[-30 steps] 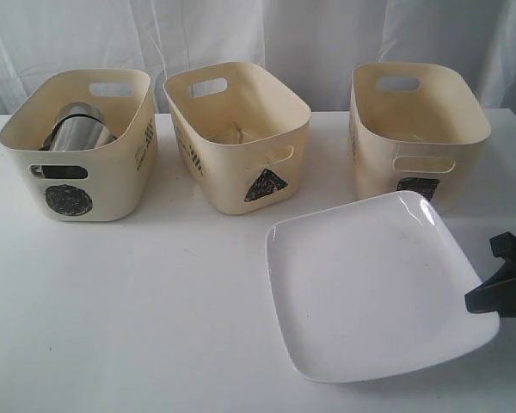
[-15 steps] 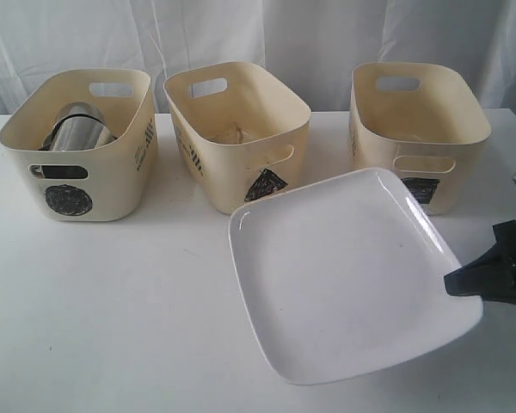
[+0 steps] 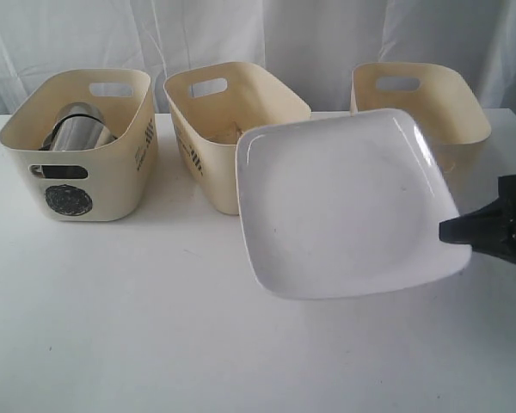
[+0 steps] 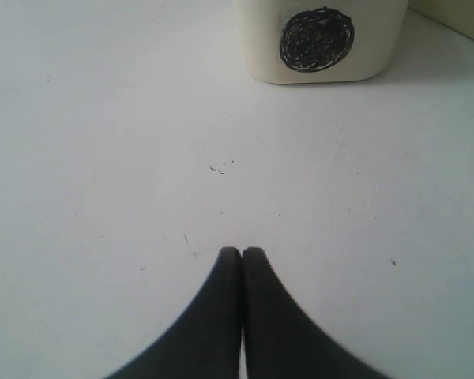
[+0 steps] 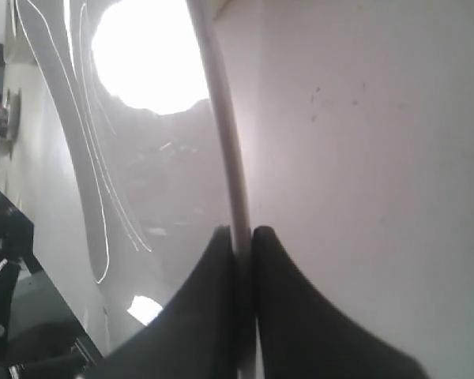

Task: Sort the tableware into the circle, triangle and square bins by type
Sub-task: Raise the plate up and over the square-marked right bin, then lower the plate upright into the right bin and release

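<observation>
Exterior view: white plate (image 3: 353, 202), low on the bench (image 3: 155, 327) a second ago, now raised before triangle bin (image 3: 208, 129) and square bin (image 3: 466, 107); right pincer (image 3: 451, 231) clamps its 3 o'clock rim.
Left wrist view: left pincer (image 4: 242, 257) closed, empty.
Right wrist view: rim pinched.

Glossy plate, plastic bins, shiny metal

The plate (image 3: 353, 206) is white, smooth and glossy, with bright reflections near its rim. The left bin (image 3: 112, 185), the middle bin (image 3: 215, 172) and the right bin (image 3: 460, 116) are smooth cream plastic, almost matt. The mug (image 3: 76, 129) in the left bin is shiny metal. The table (image 3: 138, 327) is white and matt, with some small dark specks. Far behind, the curtain (image 3: 327, 43) is thin white cloth. The left gripper (image 4: 242, 257) and the right gripper (image 5: 241, 237) have matt black fingers.
</observation>
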### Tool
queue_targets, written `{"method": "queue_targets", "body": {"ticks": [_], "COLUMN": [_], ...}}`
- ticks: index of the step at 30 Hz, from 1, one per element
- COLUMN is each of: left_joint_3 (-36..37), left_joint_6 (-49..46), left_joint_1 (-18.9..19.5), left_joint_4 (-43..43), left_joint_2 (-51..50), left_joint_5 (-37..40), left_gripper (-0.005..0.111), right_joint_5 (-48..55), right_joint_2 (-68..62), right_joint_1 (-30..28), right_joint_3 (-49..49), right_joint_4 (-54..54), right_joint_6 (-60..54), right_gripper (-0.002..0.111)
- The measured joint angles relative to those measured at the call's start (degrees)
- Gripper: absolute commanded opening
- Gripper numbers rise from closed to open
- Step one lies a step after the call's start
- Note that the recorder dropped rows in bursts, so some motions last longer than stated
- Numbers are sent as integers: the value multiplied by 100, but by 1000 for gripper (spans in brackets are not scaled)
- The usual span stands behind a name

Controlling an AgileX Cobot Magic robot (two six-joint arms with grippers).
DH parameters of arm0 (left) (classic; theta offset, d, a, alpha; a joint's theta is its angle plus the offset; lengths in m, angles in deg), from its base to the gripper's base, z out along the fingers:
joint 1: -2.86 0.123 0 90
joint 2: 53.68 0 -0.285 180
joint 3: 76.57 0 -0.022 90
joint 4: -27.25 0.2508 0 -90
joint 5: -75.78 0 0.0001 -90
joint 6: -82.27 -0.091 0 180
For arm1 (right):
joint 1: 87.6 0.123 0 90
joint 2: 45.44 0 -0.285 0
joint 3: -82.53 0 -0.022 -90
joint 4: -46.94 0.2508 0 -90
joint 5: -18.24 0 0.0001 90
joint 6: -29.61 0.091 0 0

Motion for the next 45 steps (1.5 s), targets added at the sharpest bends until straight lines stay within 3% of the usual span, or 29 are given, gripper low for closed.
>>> {"method": "queue_targets", "body": {"ticks": [10, 21, 30, 45], "left_joint_3": [0, 0, 0, 0], "left_joint_6": [0, 0, 0, 0], "left_joint_1": [0, 0, 0, 0], "left_joint_4": [0, 0, 0, 0], "left_joint_2": [0, 0, 0, 0], "left_joint_5": [0, 0, 0, 0], "left_gripper": [0, 0, 0, 0], "right_joint_5": [11, -250, -2036, -3982], "right_joint_2": [358, 390, 380, -21], "right_joint_1": [0, 0, 0, 154], "right_joint_3": [708, 1785, 2553, 2824], "right_joint_4": [687, 2464, 2472, 1496], "right_joint_6": [445, 753, 847, 434], "right_gripper": [0, 0, 0, 0]}}
